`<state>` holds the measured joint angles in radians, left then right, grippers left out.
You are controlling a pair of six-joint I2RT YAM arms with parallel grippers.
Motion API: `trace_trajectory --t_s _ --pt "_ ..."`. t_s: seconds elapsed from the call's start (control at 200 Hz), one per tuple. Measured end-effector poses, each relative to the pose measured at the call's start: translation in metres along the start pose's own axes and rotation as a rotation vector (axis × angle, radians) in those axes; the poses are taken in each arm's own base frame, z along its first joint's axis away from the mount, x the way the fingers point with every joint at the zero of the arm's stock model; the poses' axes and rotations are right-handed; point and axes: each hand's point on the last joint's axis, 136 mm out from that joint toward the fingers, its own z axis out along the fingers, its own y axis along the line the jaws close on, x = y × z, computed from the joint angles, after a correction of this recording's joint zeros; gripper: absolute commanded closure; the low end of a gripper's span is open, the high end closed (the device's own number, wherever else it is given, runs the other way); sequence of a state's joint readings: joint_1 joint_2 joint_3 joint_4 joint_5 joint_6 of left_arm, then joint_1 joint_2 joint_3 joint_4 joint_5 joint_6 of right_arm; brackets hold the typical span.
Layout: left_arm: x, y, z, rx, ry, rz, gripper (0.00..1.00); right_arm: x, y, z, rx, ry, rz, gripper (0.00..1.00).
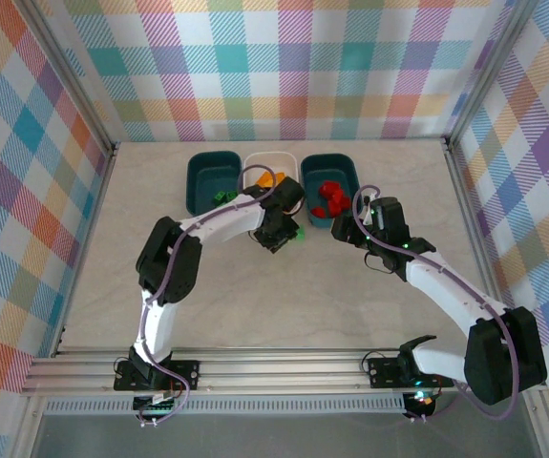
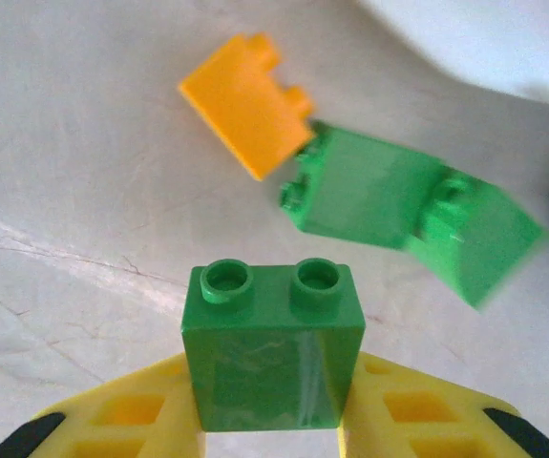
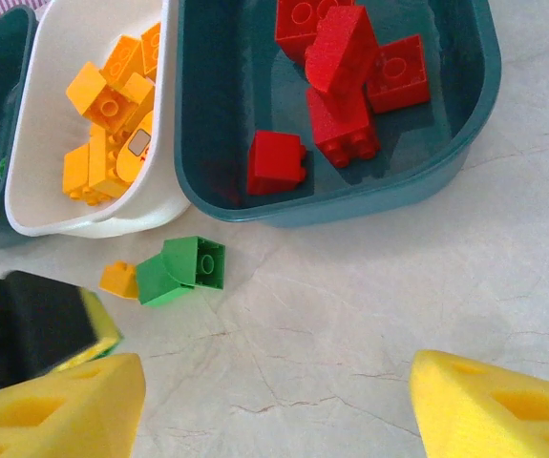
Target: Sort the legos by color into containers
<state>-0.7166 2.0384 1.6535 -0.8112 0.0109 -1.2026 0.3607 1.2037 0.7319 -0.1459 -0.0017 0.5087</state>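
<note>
Sticker on an orange brick point(image 3: 138, 143) in the white bin point(image 3: 93, 227), too small to read. Left jaws clamped on a green brick point(image 2: 272, 348) over the surface point(image 2: 64, 191). Right jaws wide apart, empty, near the teal bin point(image 3: 350, 202) of reds. Loose beside the white bin: one orange lego point(image 2: 245, 105), two green legos point(image 2: 360, 186).

The left end effector point(image 2: 269, 401), its arm stretched forward, clamps a green lego point(image 2: 272, 334) between its yellow fingers point(image 2: 131, 415); the right end effector point(image 3: 279, 391) hangs low, jaws wide apart, empty.
</note>
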Motion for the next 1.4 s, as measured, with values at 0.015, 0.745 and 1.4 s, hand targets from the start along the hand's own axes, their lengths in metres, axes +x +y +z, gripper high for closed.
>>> trace_trajectory --t_s 0.015,0.745,1.4 --pt "-0.001 -0.001 -0.003 0.007 -0.006 0.007 0.65 0.0 0.0 0.0 0.0 0.0 0.0 0.27" --pt "-0.25 0.061 -0.027 -0.019 -0.165 -0.063 0.58 0.057 0.045 0.05 -0.051 0.196 -0.14 0.25" --pt "-0.196 0.076 -0.106 0.147 -0.159 0.06 0.18 0.056 0.06 0.135 0.088 0.249 -0.173 0.35"
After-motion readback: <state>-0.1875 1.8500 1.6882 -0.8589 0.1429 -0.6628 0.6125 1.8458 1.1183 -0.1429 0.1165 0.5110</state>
